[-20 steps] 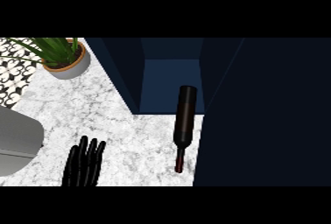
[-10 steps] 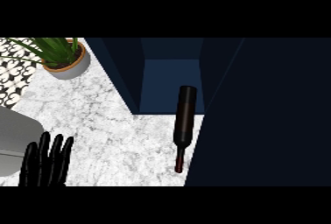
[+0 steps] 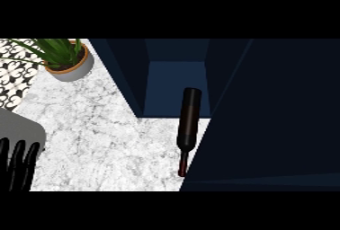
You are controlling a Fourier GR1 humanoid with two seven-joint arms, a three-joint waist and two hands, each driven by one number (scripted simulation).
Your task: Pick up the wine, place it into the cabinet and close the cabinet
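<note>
Fingers straight and holding nothing, the left hand (image 3: 19, 162) has slid leftward to the view's edge, farther from the wine bottle (image 3: 188, 126). That bottle lies on the counter (image 3: 100, 130) at the open cabinet (image 3: 176, 81) mouth, already placed; the door is swinging closed toward it.

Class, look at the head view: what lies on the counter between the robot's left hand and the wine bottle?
Nothing: in the head view, only bare marble counter separates the left hand from the wine bottle.
</note>
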